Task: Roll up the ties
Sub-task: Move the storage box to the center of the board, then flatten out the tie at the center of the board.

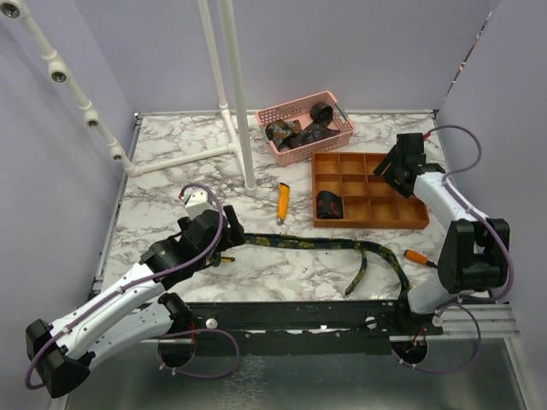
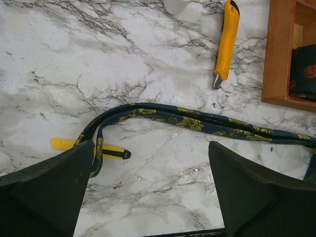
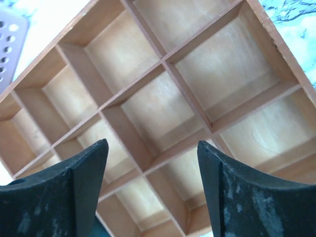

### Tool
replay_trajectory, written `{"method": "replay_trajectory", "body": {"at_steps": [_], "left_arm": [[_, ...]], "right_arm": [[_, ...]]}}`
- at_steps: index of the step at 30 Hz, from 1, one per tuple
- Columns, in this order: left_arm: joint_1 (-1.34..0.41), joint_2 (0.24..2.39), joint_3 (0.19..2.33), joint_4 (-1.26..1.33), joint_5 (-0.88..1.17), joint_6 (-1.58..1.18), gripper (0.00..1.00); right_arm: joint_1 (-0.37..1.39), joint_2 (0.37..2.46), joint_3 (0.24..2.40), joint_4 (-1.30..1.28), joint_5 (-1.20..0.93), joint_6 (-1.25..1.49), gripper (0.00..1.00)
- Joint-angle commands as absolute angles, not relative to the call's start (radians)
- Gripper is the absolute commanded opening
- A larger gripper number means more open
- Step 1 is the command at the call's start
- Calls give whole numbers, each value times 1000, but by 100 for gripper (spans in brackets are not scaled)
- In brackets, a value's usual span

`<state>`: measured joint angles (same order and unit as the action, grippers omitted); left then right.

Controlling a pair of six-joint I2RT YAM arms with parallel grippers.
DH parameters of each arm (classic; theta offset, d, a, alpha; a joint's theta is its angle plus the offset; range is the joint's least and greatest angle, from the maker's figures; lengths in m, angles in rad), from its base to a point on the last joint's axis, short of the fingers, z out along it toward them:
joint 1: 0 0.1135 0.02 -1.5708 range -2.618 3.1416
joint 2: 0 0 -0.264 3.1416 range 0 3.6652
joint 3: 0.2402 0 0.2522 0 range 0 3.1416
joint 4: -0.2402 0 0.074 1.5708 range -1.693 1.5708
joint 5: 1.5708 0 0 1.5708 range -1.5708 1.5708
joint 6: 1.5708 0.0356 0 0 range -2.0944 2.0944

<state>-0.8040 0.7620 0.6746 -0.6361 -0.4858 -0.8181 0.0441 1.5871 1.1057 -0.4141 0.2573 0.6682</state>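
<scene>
Long tie (image 1: 316,244), navy with yellow-green floral print: laid flat along the near part of the bench (image 1: 171,162), its left end doubled back on itself; left pincer (image 2: 150,163): jaws fully apart, holding nothing, just above that doubled end; right pincer (image 3: 152,143): jaws parted, empty, over bare compartments of the wooden tray (image 1: 369,224); coiled tie (image 1: 329,203): in the tray's near-left compartment; further ties (image 1: 299,132): in the pink basket (image 1: 295,102); orange-yellow knife (image 1: 281,202): on the bench between tray and long tie, touching neither

One uncoiled tie (image 1: 299,243), one tray (image 1: 376,224), one basket (image 1: 316,149)
</scene>
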Motion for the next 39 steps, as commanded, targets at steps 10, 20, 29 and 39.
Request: {"method": "replay_trajectory", "body": {"at_steps": [10, 20, 29, 39], "left_arm": [[-801, 895, 613, -623, -500, -969, 99], [-798, 855, 466, -641, -613, -1114, 99], [-799, 792, 455, -681, -698, -1143, 93], [-799, 736, 542, -735, -806, -1144, 91]], "right_arm": [[511, 1017, 701, -550, 127, 680, 72], [778, 993, 603, -397, 97, 694, 69], [804, 1028, 606, -334, 32, 653, 69], [823, 1013, 549, -487, 319, 798, 71]]}}
